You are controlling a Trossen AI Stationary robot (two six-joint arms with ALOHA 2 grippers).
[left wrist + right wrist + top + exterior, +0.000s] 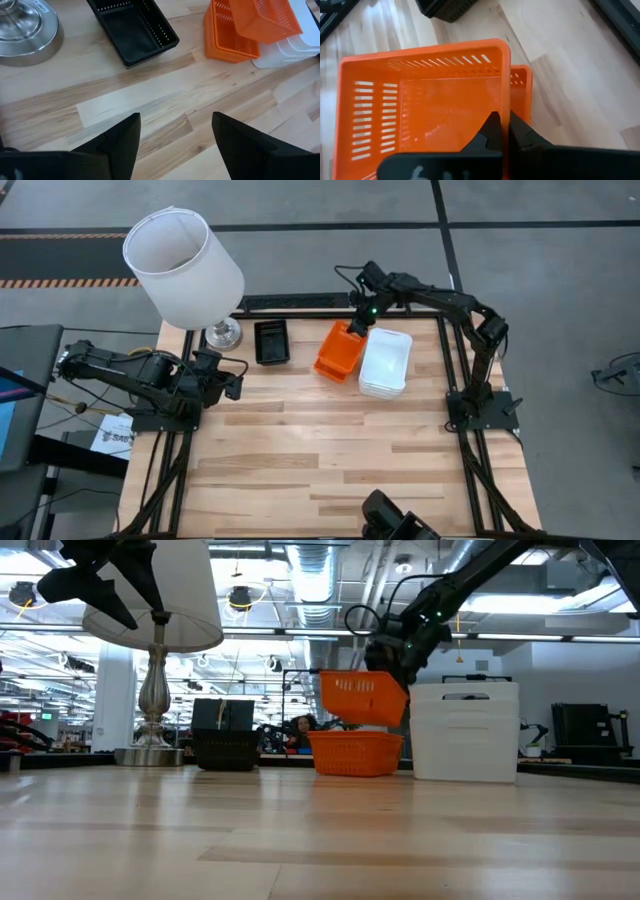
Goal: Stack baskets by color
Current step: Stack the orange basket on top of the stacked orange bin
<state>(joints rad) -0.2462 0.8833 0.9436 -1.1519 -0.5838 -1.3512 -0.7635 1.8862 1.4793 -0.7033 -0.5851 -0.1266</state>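
Baskets stand in three colour groups along the far edge of the pale wooden plank table (330,450). One orange mesh-walled plastic basket (362,697) hangs tilted in the air, clear of the tabletop, directly above a second orange plastic basket (356,753) that rests on the wood. The right gripper (502,131) is clamped together on the far wall of the raised orange basket, one finger inside the wall and one outside, as the right wrist view shows. Just beside the orange pair, toward the right arm's base, sits a stack of white rectangular plastic baskets (385,362); how many it holds cannot be told. On the other side of the orange pair, slightly apart from it, a black mesh-walled plastic basket (271,342) sits flat on the table. A lamp with a large white cylindrical shade (183,267) and a silver metal foot (223,334) stands next to the black basket. The left gripper (175,132) waits above bare wood near the table's left edge, its fingers apart and holding nothing.
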